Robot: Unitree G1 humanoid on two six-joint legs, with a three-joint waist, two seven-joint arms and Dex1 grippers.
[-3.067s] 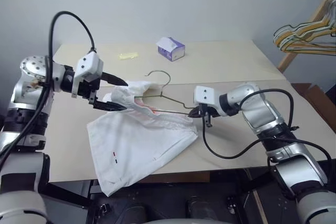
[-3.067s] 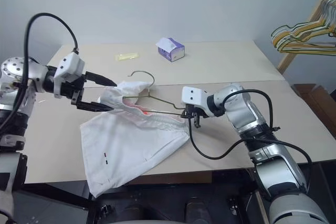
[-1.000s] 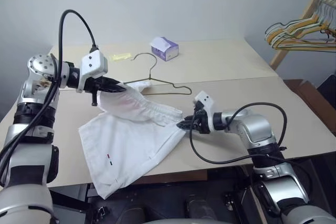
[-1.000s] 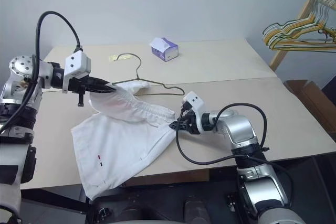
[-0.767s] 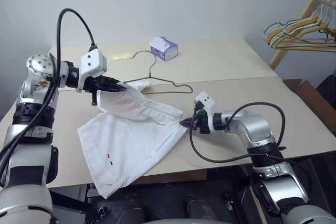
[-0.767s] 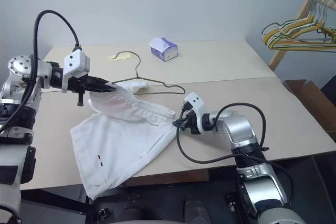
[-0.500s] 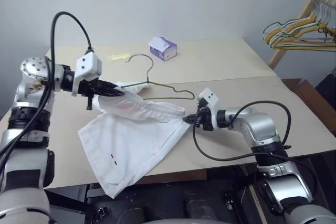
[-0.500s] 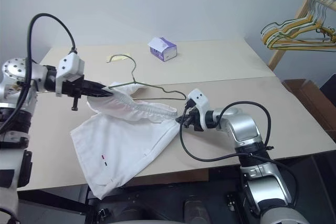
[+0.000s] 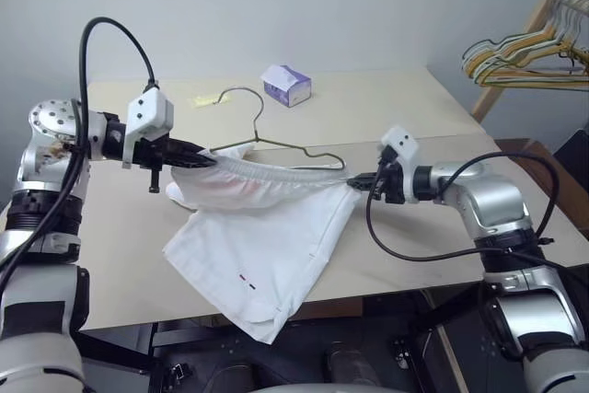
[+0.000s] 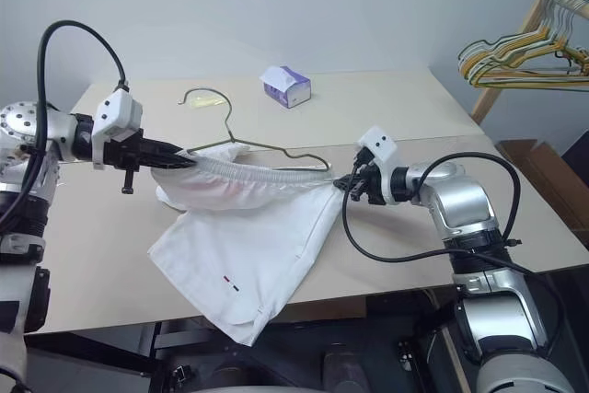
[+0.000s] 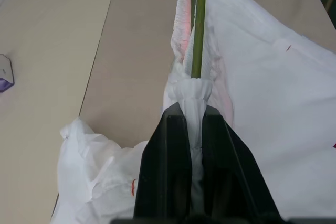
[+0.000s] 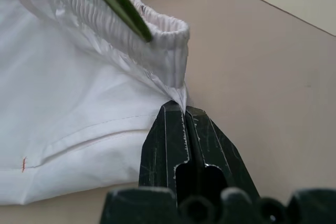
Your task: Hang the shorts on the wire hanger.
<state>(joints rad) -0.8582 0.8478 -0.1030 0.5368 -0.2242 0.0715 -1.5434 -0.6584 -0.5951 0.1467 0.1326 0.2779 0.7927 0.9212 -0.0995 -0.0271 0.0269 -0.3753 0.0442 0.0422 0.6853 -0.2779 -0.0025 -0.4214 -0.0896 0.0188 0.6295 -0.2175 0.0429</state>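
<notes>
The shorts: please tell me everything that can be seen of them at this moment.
The shorts are white cloth with a gathered elastic waistband, thin reddish stitching and two small dark dashes near the lower leg. The waistband is stretched out between both grippers: the left gripper is shut on one end, the right gripper on the other. The wire hanger runs along the waistband, partly inside it. The legs hang down onto the table, and one corner reaches over its front edge.

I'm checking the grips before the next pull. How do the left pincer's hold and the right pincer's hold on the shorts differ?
The left pincer is shut on a bunched wad of waistband where the wire hanger runs in; the right pincer pinches only a thin fold of cloth just below the waistband's other end. The left sits higher than the right. Both are shut on the shorts, stretching the waistband between them.
</notes>
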